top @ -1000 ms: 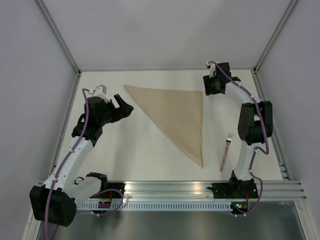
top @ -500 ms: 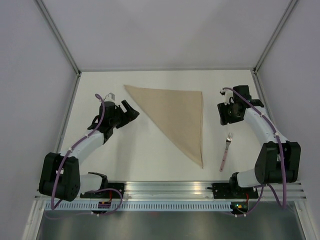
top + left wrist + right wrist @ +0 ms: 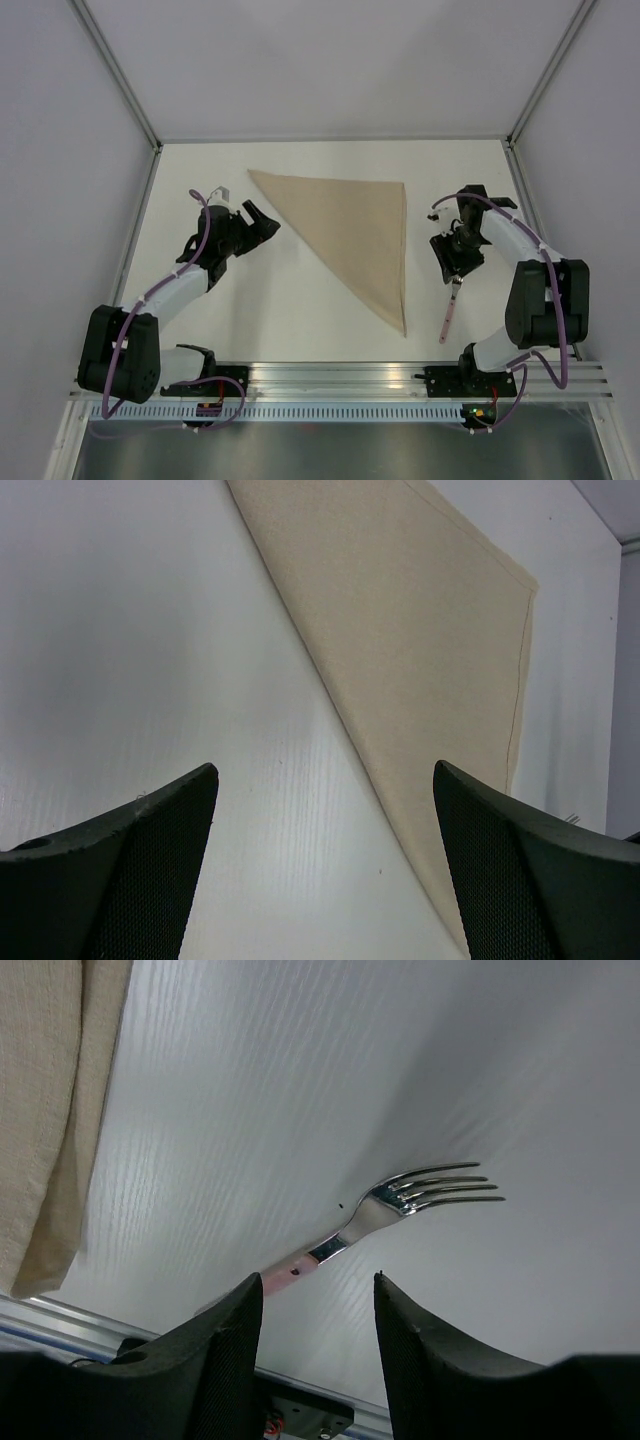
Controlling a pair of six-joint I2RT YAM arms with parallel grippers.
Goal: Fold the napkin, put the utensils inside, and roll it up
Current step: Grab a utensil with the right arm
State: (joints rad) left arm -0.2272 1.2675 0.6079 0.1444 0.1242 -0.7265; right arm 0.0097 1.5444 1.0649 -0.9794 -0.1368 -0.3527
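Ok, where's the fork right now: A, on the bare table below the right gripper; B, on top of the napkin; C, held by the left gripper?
A: the fork lies flat on the table, clear of the napkin, with the open right gripper just over its tines.

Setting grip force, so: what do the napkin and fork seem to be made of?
Napkin: matte tan woven cloth, probably cotton or linen; the weave texture and a stitched hem show. Fork: tines are shiny, reflective metal, likely stainless steel; the pale pink handle looks smooth, perhaps plastic.
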